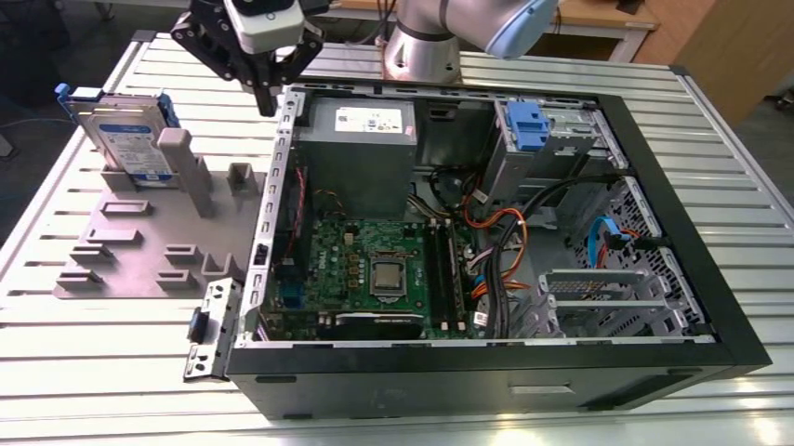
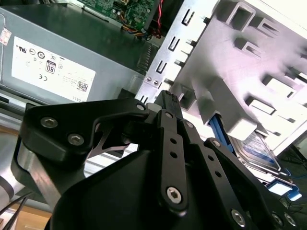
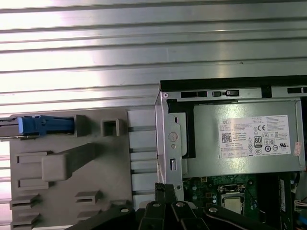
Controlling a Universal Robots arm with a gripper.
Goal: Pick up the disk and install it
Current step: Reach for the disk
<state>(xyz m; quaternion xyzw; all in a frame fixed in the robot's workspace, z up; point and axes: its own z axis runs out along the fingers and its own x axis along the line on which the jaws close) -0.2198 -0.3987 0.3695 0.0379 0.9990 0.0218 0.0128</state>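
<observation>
— Where do we have the gripper (image 1: 266,104)?

— Over the back corner of the open computer case (image 1: 496,376), with its tip pointing down just above the case's metal side rail (image 1: 288,139). We read its jaws as drawn together with nothing between them. In both wrist views they meet in one narrow tip.

— And the disk (image 1: 125,139)?

— At about nine o'clock from the gripper in the exterior view, near it but apart. It stands on edge in the grey slotted holder (image 1: 137,255), framed by its blue carrier, with the label toward the exterior camera. We judge it is stood up that way so its top edge is free to be gripped from above.

— What lies the other way?

— At four o'clock, just inside the rail, is the power supply (image 1: 360,125). Farther out at three o'clock, the drive cage (image 1: 559,139) holds another blue-tabbed carrier (image 1: 526,123), which we take as a sign of where drives seat. The case lies on its side on the slatted table (image 1: 74,362) with its panel off, so the bays open upward.

— How far along are we?

— The disk is not yet picked up.
</observation>
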